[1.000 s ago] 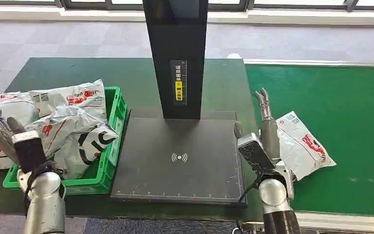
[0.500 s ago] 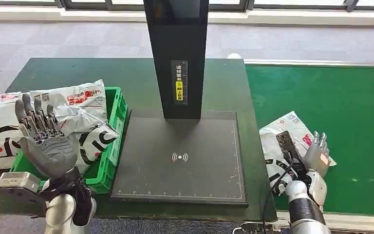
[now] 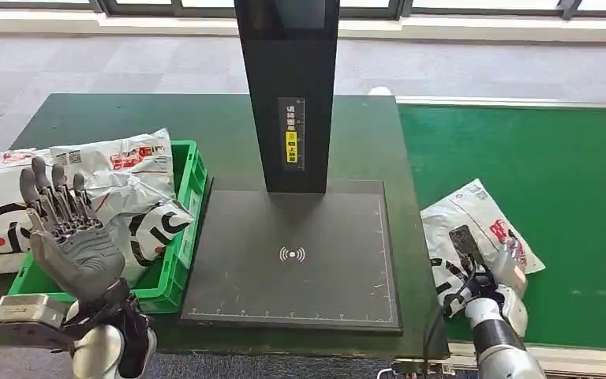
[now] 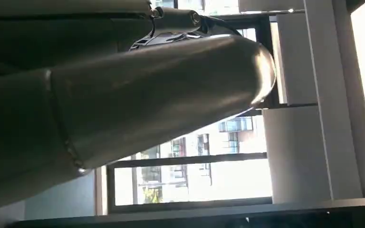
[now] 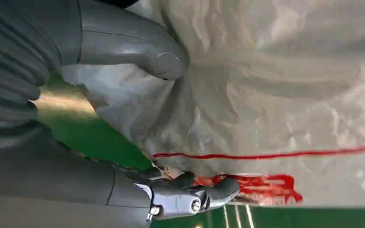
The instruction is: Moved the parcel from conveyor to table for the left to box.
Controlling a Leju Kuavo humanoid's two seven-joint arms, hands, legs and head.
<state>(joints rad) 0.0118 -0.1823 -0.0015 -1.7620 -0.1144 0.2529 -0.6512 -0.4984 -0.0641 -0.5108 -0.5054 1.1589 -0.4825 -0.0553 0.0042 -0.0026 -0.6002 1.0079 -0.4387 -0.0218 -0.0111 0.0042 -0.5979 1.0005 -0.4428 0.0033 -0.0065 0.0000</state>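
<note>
Right hand [image 3: 499, 272] has dropped from beside the parcel [image 3: 473, 233] a second ago to lying on its near edge; parcel has stayed practically where it was. Left hand [image 3: 67, 229] has swung up from edge-on over the crate [image 3: 181, 237] to palm showing, little change over the last half second.

Right hand: in the wrist view the thumb [image 5: 138, 50] presses into the crumpled white plastic and the fingers [image 5: 204, 194] touch the bag by its red print. Contact clear on both sides; can't tell if the grip is fully closed.

Parcel location: flat on the green conveyor [image 3: 552, 174], just beside the worktop's right edge, one corner at the belt border.

Left hand: raised above the near-left corner of the worktop, fingers spread and pointing up, holding nothing.

Green crate sits on the worktop's left part, heaped with white bags [image 3: 118, 181]; one more bag lies outside it at the far left. Black scanner pad [image 3: 292, 253] with upright column [image 3: 288, 87] sits between crate and conveyor.
</note>
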